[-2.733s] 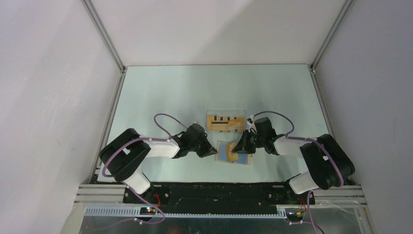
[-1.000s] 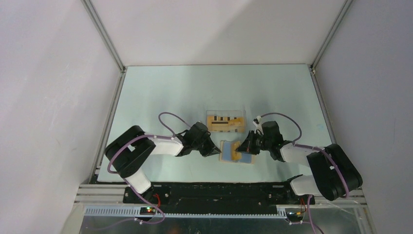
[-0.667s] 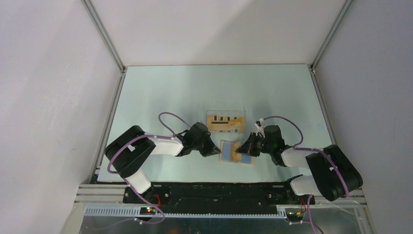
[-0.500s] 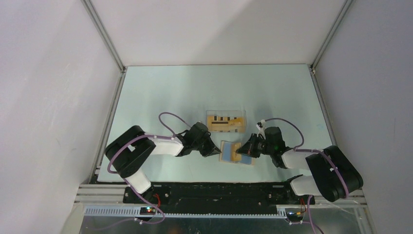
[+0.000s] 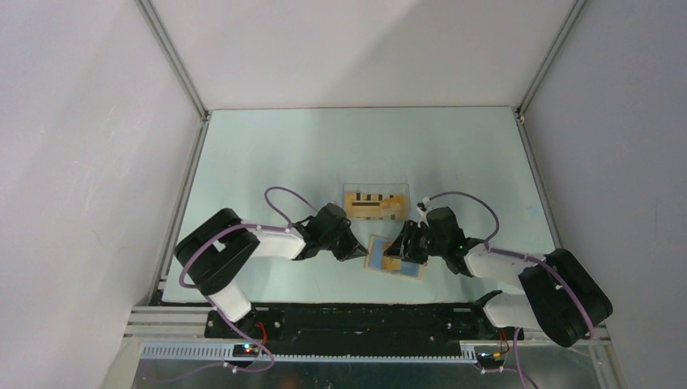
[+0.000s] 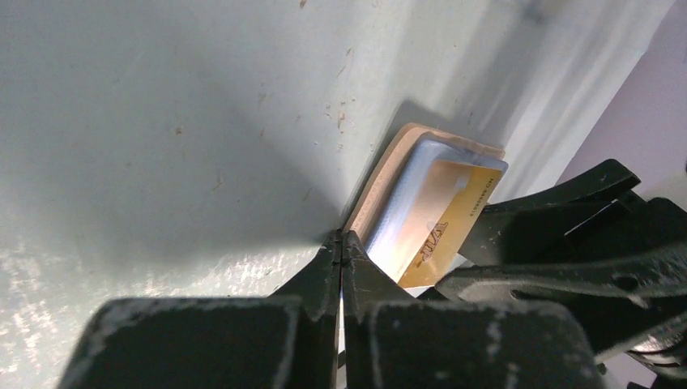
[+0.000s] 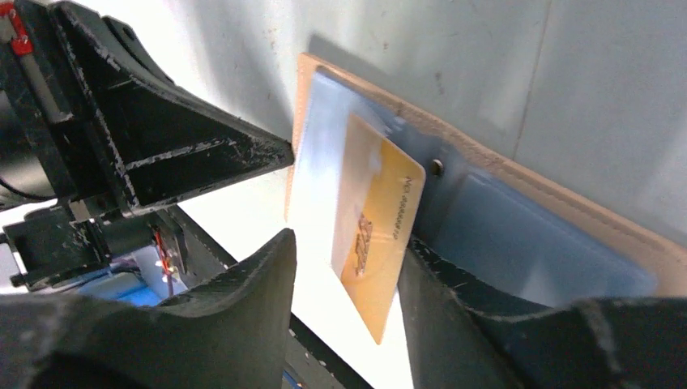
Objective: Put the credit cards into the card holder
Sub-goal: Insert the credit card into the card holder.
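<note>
The card holder (image 5: 376, 254) lies open on the table, tan outside with light blue panels (image 7: 502, 235). A gold credit card (image 7: 377, 219) sits slanted, part way into its left blue pocket (image 6: 405, 207). My right gripper (image 7: 344, 271) is open, its fingers standing either side of the card's free end; the right finger is close against the card's edge. My left gripper (image 6: 341, 237) is shut, with its tips against the card holder's tan edge (image 6: 387, 174). More credit cards (image 5: 373, 203), orange with dark stripes, lie behind the card holder.
A clear plastic tray (image 5: 403, 190) holds those striped cards just behind the two grippers. The black base rail (image 5: 364, 318) runs along the table's near edge, close to the card holder. Metal frame posts and walls bound the table at its sides and back.
My right gripper has opened and let go of the gold card, which stays in the pocket, and it has shifted slightly left over the card holder. The left gripper has not moved.
</note>
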Robot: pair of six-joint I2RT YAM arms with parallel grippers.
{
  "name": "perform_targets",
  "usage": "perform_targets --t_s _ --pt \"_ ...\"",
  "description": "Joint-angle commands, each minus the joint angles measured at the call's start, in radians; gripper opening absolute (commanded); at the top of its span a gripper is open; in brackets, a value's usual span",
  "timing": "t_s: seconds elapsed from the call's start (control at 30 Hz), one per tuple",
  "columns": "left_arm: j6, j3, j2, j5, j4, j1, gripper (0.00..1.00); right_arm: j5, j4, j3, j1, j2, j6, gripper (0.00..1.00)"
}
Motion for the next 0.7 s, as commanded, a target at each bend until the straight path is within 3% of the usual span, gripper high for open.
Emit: perform_targets --t_s 0.0,0.37,0.67 --pt "0.020 0.020 0.024 -0.007 -0.022 -0.012 0.00 0.097 -0.202 0.040 0.023 -0.044 -0.056 0.59" --pt "0.020 0.025 0.029 -0.002 -0.023 -0.011 0.00 0.032 -0.222 0.060 0.057 -0.011 0.008 0.81" --pt "0.019 0.032 0.034 0.005 -0.022 -0.013 0.00 -0.057 -0.166 0.097 0.089 0.088 0.074 0.85"
